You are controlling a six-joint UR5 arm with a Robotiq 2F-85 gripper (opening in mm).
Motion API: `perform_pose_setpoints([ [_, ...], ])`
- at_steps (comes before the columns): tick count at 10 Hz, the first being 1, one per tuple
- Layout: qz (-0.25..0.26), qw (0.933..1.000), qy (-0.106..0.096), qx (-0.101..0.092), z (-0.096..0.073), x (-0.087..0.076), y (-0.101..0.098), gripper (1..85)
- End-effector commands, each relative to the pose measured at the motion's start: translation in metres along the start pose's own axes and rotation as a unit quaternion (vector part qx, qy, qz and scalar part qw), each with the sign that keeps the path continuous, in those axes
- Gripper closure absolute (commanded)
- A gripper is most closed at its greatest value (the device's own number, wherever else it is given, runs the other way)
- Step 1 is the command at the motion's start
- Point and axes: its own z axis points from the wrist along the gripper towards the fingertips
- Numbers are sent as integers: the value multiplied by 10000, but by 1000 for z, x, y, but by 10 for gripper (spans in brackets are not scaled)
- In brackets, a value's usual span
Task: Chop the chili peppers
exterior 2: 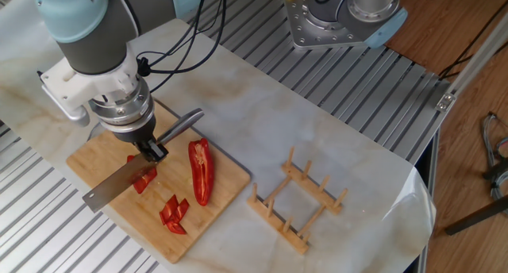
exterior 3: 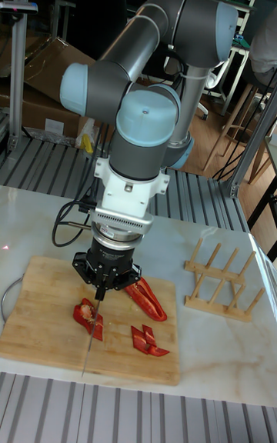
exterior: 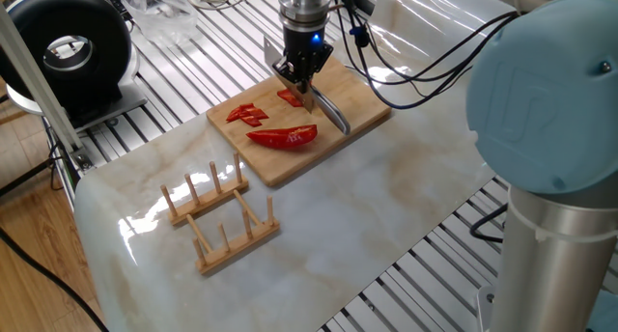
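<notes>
A bamboo cutting board (exterior: 281, 165) (exterior 2: 94, 157) (exterior 3: 38, 312) carries the chili peppers. One long red half (exterior: 283, 136) (exterior 2: 200, 171) (exterior 3: 146, 297) lies whole. A cluster of cut red bits (exterior: 248, 113) (exterior 2: 173, 212) (exterior 3: 146, 339) sits near the board's end. A further red piece (exterior: 290, 96) (exterior 2: 144, 178) (exterior 3: 87, 314) lies right under the knife. My gripper (exterior: 301, 77) (exterior 2: 151, 151) (exterior 3: 98, 289) points down over the board, shut on the knife. Its blade (exterior 2: 115, 183) (exterior 3: 87, 344) angles over that piece, and the grey handle (exterior: 333, 112) (exterior 2: 181, 123) sticks out behind.
A wooden dish rack (exterior: 217, 216) (exterior 2: 298, 198) (exterior 3: 219, 274) lies on the marble table beside the board. A black round device (exterior: 68, 47) stands at the far left. A second arm's base (exterior 2: 341, 15) is mounted behind the table, and cables trail near the gripper.
</notes>
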Motion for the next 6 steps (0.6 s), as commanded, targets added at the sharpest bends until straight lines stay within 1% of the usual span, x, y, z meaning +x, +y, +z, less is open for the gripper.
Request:
perform_pose_setpoints([
  [1, -59, 10000, -40, -45, 0, 1, -1, 843],
  [4, -97, 9999, -60, -77, 1, 0, 0, 843],
  [6, -120, 9999, -1, -50, -3, 0, -2, 843],
])
